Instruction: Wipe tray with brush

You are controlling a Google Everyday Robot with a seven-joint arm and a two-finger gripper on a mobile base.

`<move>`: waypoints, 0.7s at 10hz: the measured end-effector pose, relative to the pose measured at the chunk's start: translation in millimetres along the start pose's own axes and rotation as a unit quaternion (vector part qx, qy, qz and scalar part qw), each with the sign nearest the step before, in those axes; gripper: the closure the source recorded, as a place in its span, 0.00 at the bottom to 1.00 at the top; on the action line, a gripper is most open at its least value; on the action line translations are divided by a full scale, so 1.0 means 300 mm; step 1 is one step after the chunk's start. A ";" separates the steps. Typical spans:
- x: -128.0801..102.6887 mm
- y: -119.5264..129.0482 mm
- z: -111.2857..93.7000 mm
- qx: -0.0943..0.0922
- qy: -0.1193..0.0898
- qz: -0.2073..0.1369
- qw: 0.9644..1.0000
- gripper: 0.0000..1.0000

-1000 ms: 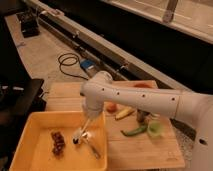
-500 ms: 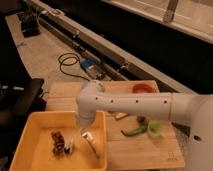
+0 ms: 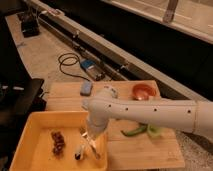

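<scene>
White robot arm reaches in from the right, elbow bent over the wooden table, w/ the gripper pointing down inside the big yellow-orange rectangular plastic tray at near left. Can't tell whether the gripper is holding anything or how it's set, it's just a pale blur at the wrist end. Its slim whitish fingers w/ dark tips hang above the tray floor, near the tray's right wall, dark end toward the near side. A thin silver fork-like utensil slants just beside the fingers, to its right. Left of both, mid-tray, a cluster of dark reddish lumps, apart from the fingers. Outside the tray: small blue-grey pad at the table's far edge, a red-orange bowl far right, green vegetable pieces on the wood, right of the tray, partly under the arm. Beyond the table, black cable coil on the floor.
</scene>
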 end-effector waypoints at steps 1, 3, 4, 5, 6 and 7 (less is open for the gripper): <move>0.033 -0.011 -0.027 -0.003 0.009 0.001 1.000 1.00; 0.095 -0.079 -0.058 -0.008 0.020 -0.010 1.000 1.00; 0.112 -0.126 -0.060 -0.011 0.021 -0.024 0.999 1.00; 0.103 -0.166 -0.051 -0.010 0.018 -0.036 0.999 1.00; 0.080 -0.199 -0.030 -0.010 0.012 -0.047 0.999 1.00; 0.052 -0.219 -0.007 -0.009 0.005 -0.056 0.998 1.00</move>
